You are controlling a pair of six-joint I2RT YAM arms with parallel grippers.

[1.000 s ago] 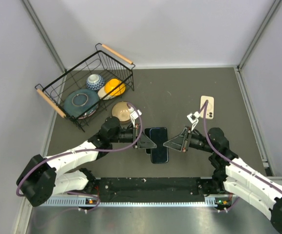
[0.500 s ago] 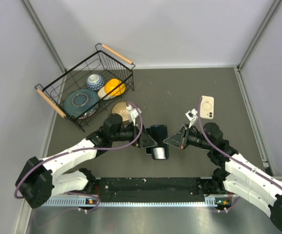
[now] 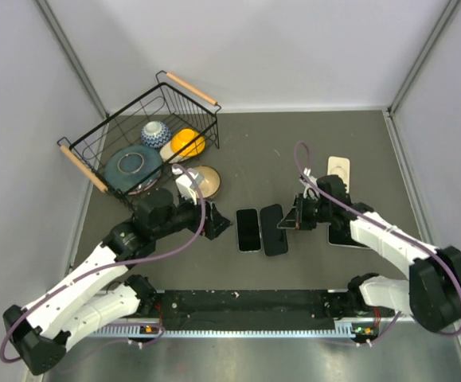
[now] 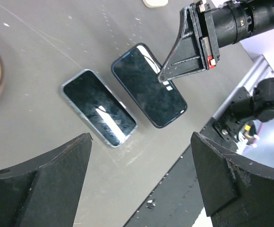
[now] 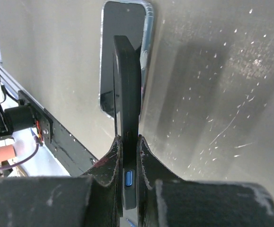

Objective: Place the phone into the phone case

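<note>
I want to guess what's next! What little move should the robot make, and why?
Probably the right gripper should carry the dark piece it pinches by one edge over the blue-rimmed phone beside it. The two are apart, so nothing is fitted yet, and the left gripper is open and empty. That piece may be the case; I cannot tell.

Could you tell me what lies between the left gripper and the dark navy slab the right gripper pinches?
A black rectangular slab with a pale bluish rim lies flat there, beside the dark navy slab, as the top view shows.
</note>
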